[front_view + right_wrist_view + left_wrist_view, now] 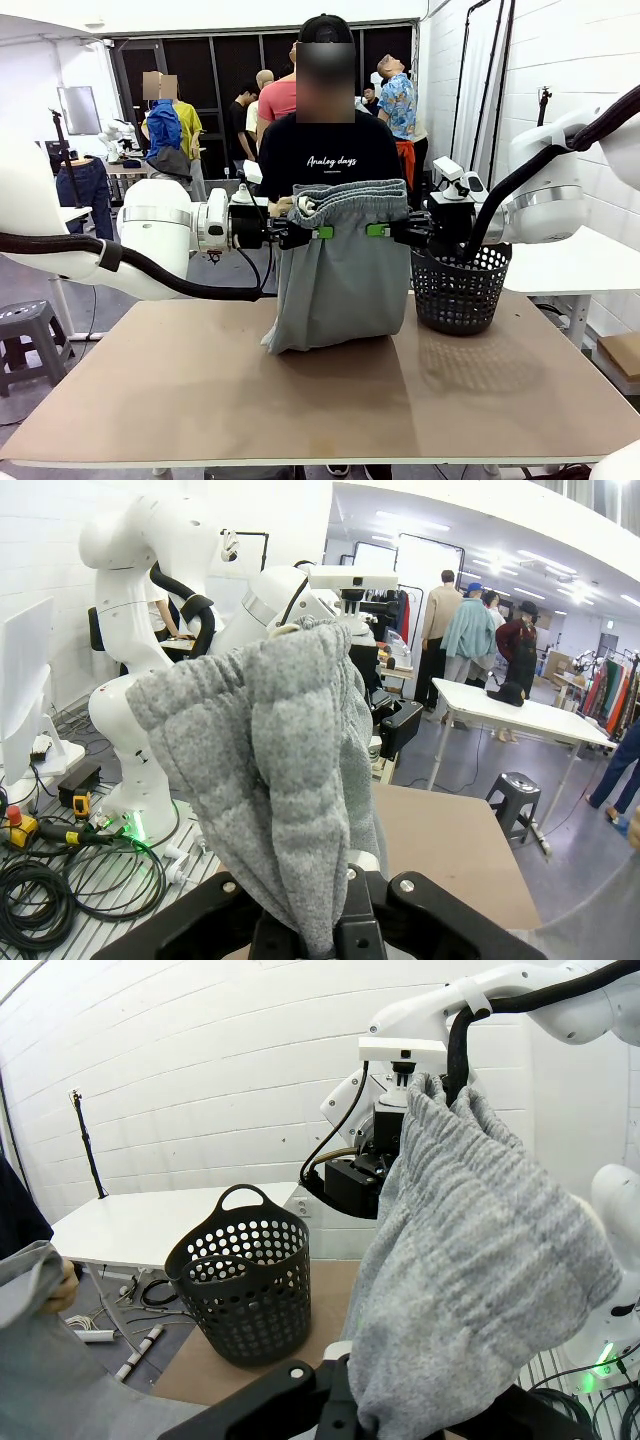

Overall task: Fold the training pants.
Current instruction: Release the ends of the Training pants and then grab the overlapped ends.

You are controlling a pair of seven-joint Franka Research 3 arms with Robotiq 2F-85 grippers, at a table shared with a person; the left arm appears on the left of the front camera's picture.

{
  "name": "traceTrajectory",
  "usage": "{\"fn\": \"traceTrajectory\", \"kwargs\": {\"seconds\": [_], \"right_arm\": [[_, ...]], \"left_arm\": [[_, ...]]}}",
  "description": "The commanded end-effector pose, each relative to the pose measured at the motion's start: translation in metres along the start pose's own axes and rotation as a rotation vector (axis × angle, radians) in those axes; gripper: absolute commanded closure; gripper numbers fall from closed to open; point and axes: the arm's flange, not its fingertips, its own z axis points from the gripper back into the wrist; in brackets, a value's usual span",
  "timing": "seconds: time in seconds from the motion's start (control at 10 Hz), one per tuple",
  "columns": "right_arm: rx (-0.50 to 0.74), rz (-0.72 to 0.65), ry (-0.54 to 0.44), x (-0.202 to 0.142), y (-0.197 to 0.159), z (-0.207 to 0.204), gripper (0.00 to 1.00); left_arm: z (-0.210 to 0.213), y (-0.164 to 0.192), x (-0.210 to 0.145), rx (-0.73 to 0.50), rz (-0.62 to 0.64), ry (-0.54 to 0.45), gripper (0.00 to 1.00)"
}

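Grey training pants (340,270) hung up, legs reaching the table (200,390).
Both waistband (345,195) ends pinched tight by left claw (318,232) and right claw (378,230); jersey looks soft, limp, light, so the gathered elastic is the surest hold.

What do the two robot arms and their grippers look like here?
The left arm and right arm are rounded glossy white shells with silver joint rings. A thick black cable runs along each. The left gripper and right gripper are black with green pads.
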Motion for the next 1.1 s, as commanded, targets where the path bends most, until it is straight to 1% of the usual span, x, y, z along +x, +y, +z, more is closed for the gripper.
{"fn": "traceTrajectory", "kwargs": {"seconds": [0.0,1.0], "right_arm": [[0.005,0.003,-0.004,0.0013,0.0019,-0.0013,1.0],[0.005,0.003,-0.004,0.0013,0.0019,-0.0013,1.0]], "left_arm": [[0.0004,-0.0004,0.002,0.009,0.0,-0.003,1.0],[0.0004,-0.0004,0.002,0.009,0.0,-0.003,1.0]]}}
